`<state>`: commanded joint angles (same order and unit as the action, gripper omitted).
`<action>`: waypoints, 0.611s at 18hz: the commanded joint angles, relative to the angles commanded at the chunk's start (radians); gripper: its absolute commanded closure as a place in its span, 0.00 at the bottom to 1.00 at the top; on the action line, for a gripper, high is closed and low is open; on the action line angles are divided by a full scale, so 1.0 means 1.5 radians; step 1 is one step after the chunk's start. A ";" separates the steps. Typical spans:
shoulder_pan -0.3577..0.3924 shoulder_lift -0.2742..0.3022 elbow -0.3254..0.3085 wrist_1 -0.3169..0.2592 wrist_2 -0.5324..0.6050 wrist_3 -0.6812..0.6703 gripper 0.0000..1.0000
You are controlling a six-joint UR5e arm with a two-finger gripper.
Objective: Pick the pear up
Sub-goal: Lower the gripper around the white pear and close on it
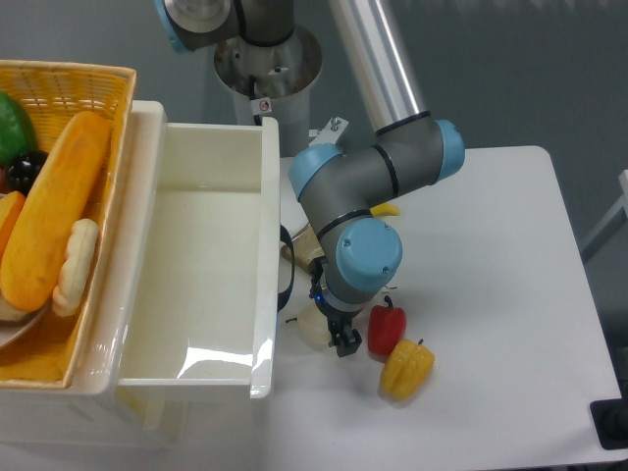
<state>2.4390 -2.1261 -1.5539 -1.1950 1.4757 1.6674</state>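
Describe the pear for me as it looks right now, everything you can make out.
The pear is pale cream-white, smooth and roundish, with a thin dark stem poking out toward the white bin. It lies on the white table, just right of the bin's lower corner and left of the red pepper. The gripper is down at its right side and the wrist covers its upper part, so only the lower left portion shows. Whether the fingers are closed on it cannot be told.

The pear [310,329] lies between the bin [211,285] and two peppers [387,329].
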 joint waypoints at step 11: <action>0.000 -0.008 0.005 -0.002 0.001 -0.018 0.34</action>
<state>2.4390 -2.1384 -1.5463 -1.1980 1.4772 1.6399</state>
